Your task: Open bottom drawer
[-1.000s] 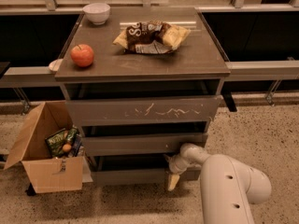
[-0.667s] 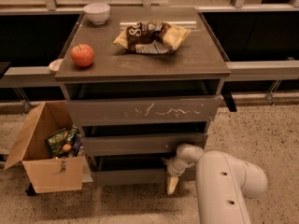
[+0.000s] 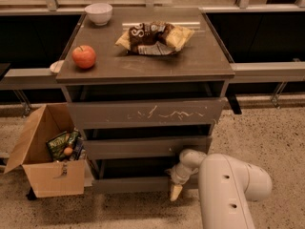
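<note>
The grey-brown cabinet has three handle-less drawers. The bottom drawer (image 3: 133,184) is the lowest, a narrow plain front near the floor. Above it are the mid-sized front (image 3: 143,147) and the large scratched top front (image 3: 143,112). My white arm (image 3: 228,190) reaches in from the lower right. My gripper (image 3: 175,187) hangs at the right end of the bottom drawer's front, a cream fingertip (image 3: 175,192) pointing down against it.
On the cabinet top (image 3: 200,61) lie an apple (image 3: 84,57), a white bowl (image 3: 99,12) and a chip bag (image 3: 155,36). An open cardboard box (image 3: 45,151) with snacks stands on the floor at the left. Speckled floor lies to the right.
My arm has shifted a little to the left and toward the cabinet. The gripper stays at the right end of the bottom drawer. The bottom drawer has come out a little.
</note>
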### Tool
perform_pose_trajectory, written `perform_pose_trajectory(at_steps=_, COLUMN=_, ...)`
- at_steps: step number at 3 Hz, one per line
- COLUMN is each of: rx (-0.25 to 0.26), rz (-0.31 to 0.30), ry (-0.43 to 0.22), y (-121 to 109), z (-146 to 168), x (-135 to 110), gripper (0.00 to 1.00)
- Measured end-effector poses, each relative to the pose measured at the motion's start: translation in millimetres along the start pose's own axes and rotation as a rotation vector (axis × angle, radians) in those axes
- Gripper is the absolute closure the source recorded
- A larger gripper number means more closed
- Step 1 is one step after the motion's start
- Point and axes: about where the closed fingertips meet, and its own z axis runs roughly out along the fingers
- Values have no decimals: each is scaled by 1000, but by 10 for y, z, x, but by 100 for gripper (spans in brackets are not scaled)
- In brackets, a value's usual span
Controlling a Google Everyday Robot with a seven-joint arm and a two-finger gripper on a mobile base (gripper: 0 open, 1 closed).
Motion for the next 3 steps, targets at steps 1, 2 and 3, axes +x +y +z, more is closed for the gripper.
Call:
perform_pose_trajectory(at_steps=1, rx=-23, rz=11, ry=-2, y=162, z=2, x=25, gripper=41)
perform_pose_trajectory(at_steps=2, rx=-35, rz=17, ry=-11, y=344, z=-22, x=18, gripper=65)
perform_pose_trajectory(at_steps=3, rx=-53, rz=35, ry=-59, y=757, z=-92, x=-26, gripper=96)
